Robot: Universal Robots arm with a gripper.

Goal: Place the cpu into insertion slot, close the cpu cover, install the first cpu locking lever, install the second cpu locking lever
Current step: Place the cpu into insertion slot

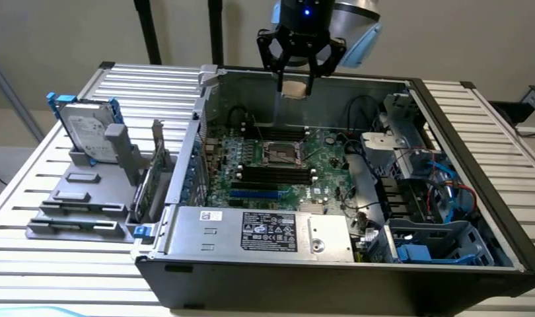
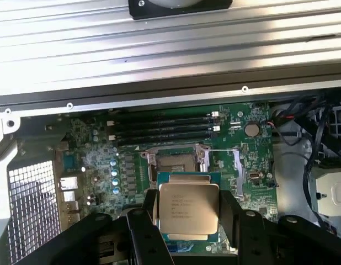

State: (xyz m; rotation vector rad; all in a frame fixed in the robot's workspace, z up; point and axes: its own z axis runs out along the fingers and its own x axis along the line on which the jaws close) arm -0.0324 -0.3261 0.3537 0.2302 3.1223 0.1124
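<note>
While the insertion slot point(image 1: 283, 153) is sitting empty below, the pincer point(image 1: 296, 84) is pinching the cpu point(image 1: 294, 90), nothing yet installed.

Open air lies above the insertion slot point(image 1: 281, 153). Memory slots point(image 1: 277, 174) flank it on 2 sides; cables point(image 1: 448, 188) crowd the exterior view's right.

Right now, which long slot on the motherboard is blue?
The blue slot lies nearest the silver power supply; the memory slots between it and the insertion slot are black.
</note>
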